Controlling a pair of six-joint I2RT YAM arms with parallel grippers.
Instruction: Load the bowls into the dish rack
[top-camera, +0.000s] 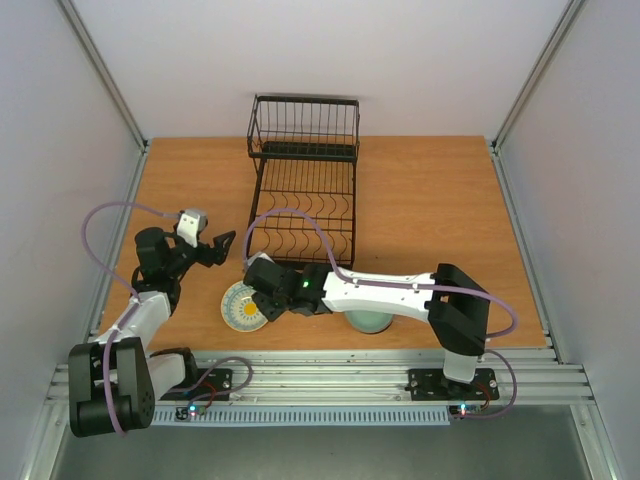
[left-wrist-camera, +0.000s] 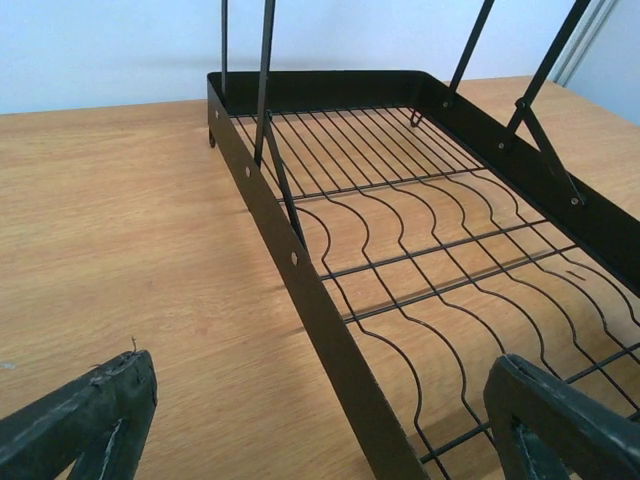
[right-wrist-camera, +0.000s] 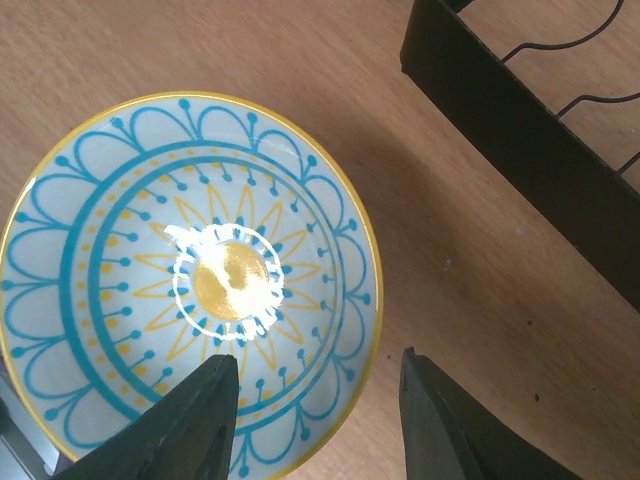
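Note:
A blue-and-yellow patterned bowl (top-camera: 243, 306) sits upright on the table near the front, left of centre. My right gripper (top-camera: 256, 287) hovers over it, closing; in the right wrist view (right-wrist-camera: 318, 400) one finger is over the bowl's (right-wrist-camera: 190, 280) inside and the other is outside its right rim. A celadon green bowl (top-camera: 368, 320) sits partly hidden under my right arm. The black wire dish rack (top-camera: 303, 190) stands empty at the back centre. My left gripper (top-camera: 226, 244) is open and empty at the rack's near-left corner, its rail (left-wrist-camera: 330, 330) beyond the fingers.
The rack's near corner (right-wrist-camera: 520, 130) lies just behind the patterned bowl. The taller basket section (top-camera: 304, 128) is at the rack's far end. Grey walls close in the wooden table (top-camera: 440, 220) on the left, right and back.

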